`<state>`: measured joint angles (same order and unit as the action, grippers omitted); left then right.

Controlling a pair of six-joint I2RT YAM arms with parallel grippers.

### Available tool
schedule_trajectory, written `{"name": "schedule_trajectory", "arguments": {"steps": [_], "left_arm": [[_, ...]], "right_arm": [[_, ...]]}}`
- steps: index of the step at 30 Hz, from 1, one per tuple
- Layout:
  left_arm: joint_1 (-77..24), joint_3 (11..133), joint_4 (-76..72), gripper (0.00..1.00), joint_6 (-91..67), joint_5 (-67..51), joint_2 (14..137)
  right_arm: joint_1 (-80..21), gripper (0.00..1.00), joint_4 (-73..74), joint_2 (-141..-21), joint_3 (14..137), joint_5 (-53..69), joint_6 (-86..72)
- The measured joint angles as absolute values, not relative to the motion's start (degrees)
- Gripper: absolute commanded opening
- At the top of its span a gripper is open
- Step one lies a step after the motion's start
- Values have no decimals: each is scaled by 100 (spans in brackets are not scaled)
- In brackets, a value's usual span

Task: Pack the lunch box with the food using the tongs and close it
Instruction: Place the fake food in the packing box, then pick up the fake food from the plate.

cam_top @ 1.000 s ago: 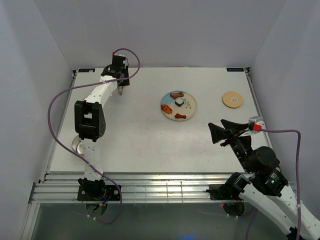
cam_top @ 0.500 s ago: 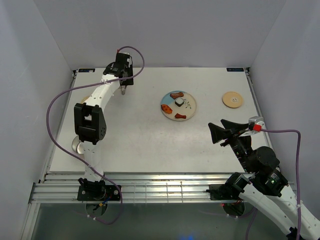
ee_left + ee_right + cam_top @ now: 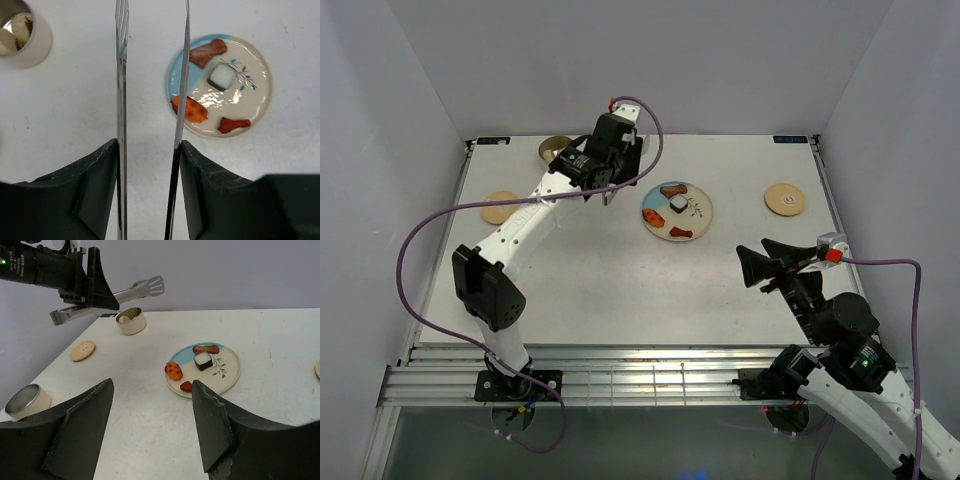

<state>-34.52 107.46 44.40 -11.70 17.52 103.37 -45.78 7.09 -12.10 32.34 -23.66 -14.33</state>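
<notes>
Table (image 3: 620, 280): L arm reaches to far centre, R arm sits near-right. Plate (image 3: 698, 212) at far centre w/ 4 bits of food: brown piece (image 3: 207, 51) at far edge, white cube (image 3: 221, 78) mid, orange piece (image 3: 190, 109) left, red piece (image 3: 232, 123) near. Far tin (image 3: 556, 148) at far left, pale bit inside; near tin (image 3: 27, 401) at near left. Lids off: left lid (image 3: 500, 206), right lid (image 3: 785, 198). Left gripper (image 3: 149, 150) clenched on tongs (image 3: 121, 75), held above table just left of plate. Right gripper (image 3: 151, 390) jaws spread, nothing in them
</notes>
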Motion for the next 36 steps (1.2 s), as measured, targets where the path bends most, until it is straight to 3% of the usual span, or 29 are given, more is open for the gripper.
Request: {"name": "schedule_trajectory", "arguments": {"steps": [12,36], "left_arm": [[-4971,9067,4209,60,-1500,1846,10029],[-5076,7760,3492,60,-1496,1267,9074]], "right_arm": [[-4576,70,709,-1210,3232,-2364,-1433],[-4576,70,709,-1210,3229,-2364,-1433]]}}
